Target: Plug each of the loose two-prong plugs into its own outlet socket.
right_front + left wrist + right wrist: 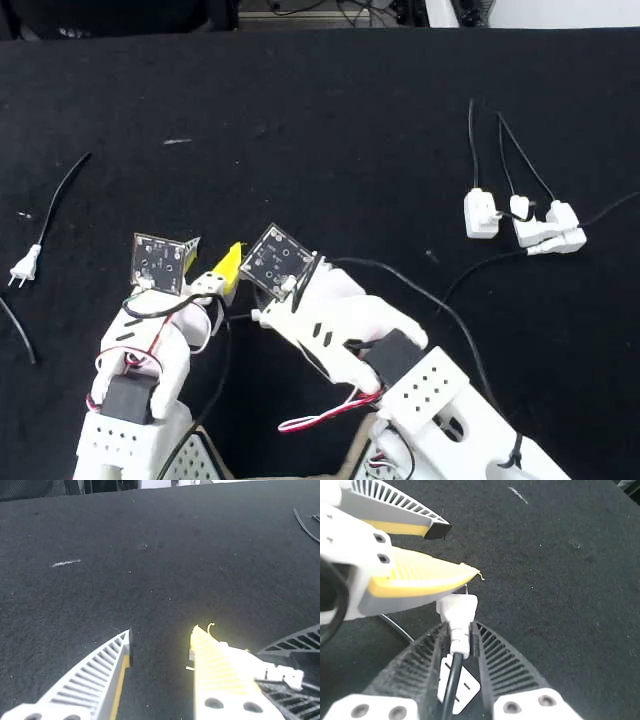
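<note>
The right gripper (460, 626) is clenching a white two-prong plug (457, 609) between its jaws. The plug's long axis is running in line with the jaws, its prongs pointing out past their tips and its black cord (451, 680) trailing back between them. The left gripper (160, 645), jaws released and holding nothing, is hovering just beside it, the yellow jaw lying nearly against the plug's nose. One white outlet socket is lying below the right gripper; the others are sitting well apart from both, toward the right of the black tabletop (300, 120) in the high view, on the right arm's side. The carry looks to be that arm's, with the prongs needing to be turned to face a socket. A second plug (22, 268) is lying loose near the tabletop's left edge, nearer the left arm.
</note>
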